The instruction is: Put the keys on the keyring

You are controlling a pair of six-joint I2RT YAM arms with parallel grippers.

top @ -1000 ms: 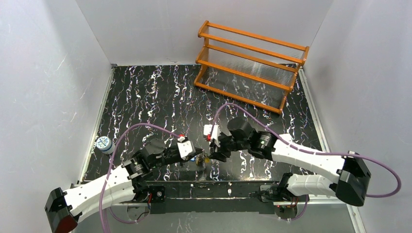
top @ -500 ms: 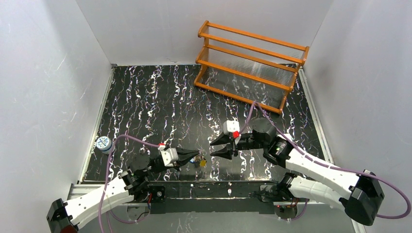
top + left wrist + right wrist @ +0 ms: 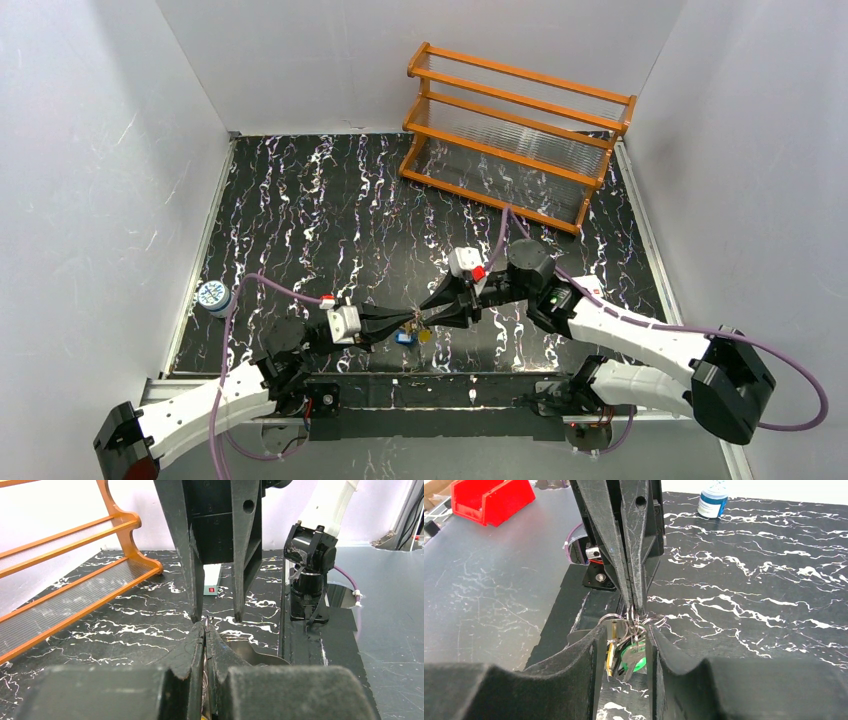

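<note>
**Low in the middle of the top view, two grippers meet at the keys**

Across most of the top view lies the black table (image 3: 300, 200) with white streaks. At the upper right of it stands an orange rack (image 3: 515, 135). At the left edge sits a small blue and white can (image 3: 212, 296), well apart from the work.

Both arms reach in from the bottom corners, and their tips come together low in the middle.

The left gripper (image 3: 205, 627) is pinched tight. Its two fingers press flat on each other, with a thin bit of silver wire caught between the tips. That wire looks like part of the keyring (image 3: 631, 619), so this gripper has hold of it and lifts it off the table.

The right gripper (image 3: 626, 630) is partly open. Its two fingers stand one on each side of the hanging bunch, close to it, but I cannot see them squeezing anything.

The keys (image 3: 634, 661) hang under the ring, in the middle of the right wrist view. I can see a green one and a yellow one there, and a bit of blue shows in the top view.

I think a good part of the job is done, since these keys hang from silver loops. The loops are small and tangled, so I cannot tell if every key is truly on the big ring. What is left, I guess, is for the right gripper to grip a key and slide it on.
</note>
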